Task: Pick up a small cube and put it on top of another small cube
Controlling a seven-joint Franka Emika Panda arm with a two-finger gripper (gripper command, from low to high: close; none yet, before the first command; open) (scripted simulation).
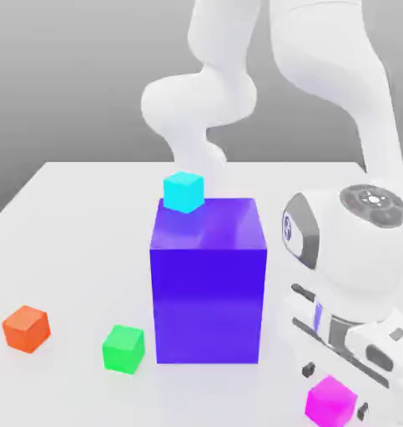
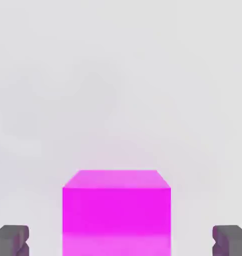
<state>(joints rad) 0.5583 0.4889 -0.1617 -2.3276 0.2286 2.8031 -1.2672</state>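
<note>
The small magenta-pink cube [image 1: 329, 401] rests on the white table near the front, at the exterior view's right. My gripper [image 1: 334, 390] is lowered over it, one finger on each side. In the hand view the pink cube [image 2: 116, 212] sits centred in the gripper [image 2: 121, 241], and bare table shows between each dark fingertip [image 2: 10, 240] and the cube's sides, so the jaws stand open and apart from it. The small green cube [image 1: 123, 348] lies on the table at the front left of the big purple block.
A large purple-blue block [image 1: 208, 279] stands in the middle of the table [image 1: 71, 233], between my gripper and the green cube. A small cyan cube [image 1: 183, 191] sits on its back left corner. A small orange cube [image 1: 27, 328] lies at the far left.
</note>
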